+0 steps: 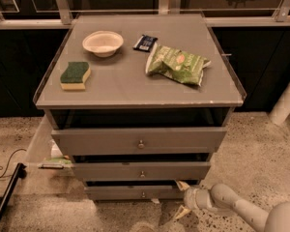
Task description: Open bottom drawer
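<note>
The grey cabinet (135, 88) has three flat drawer fronts, each with a small round knob. The bottom drawer (116, 193) is the lowest and slimmest, with its knob (143, 194) at centre. A dark gap shows above its front. My gripper (181, 198) is low at the right end of the bottom drawer front, to the right of the knob and not on it. It is open, with one finger (182, 184) at the drawer's upper right corner and the other (181, 212) near the floor. The pale arm (232, 206) comes in from the lower right.
On the cabinet top lie a white bowl (102, 43), a green-and-yellow sponge (75, 75), a dark packet (145, 42) and a green snack bag (177, 64). A black bar (7, 195) and a cable (2, 166) lie on the floor at left. A white post (287, 98) stands at right.
</note>
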Action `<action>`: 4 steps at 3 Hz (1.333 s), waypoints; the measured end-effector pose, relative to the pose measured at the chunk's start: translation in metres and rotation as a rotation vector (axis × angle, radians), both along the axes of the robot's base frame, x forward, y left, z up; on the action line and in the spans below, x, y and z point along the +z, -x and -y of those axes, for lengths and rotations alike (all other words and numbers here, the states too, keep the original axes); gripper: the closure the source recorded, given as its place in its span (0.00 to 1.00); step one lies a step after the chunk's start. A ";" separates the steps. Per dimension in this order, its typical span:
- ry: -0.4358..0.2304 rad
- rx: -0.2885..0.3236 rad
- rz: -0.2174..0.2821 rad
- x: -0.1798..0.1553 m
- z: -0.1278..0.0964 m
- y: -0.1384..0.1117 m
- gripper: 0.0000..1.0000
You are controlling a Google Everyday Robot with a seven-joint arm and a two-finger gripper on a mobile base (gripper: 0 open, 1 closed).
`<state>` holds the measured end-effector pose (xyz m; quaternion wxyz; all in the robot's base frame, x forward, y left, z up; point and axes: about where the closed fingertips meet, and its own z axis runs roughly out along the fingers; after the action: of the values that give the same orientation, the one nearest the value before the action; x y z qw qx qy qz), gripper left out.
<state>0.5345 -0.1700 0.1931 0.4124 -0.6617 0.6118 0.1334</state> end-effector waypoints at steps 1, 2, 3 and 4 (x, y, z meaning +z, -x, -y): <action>0.001 0.006 0.015 0.000 -0.002 -0.008 0.00; 0.012 0.009 0.011 -0.010 -0.004 -0.016 0.00; 0.024 0.008 0.005 -0.019 -0.006 -0.025 0.00; 0.031 0.003 -0.005 -0.028 -0.005 -0.030 0.00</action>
<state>0.5648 -0.1645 0.1647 0.4002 -0.6688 0.6138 0.1261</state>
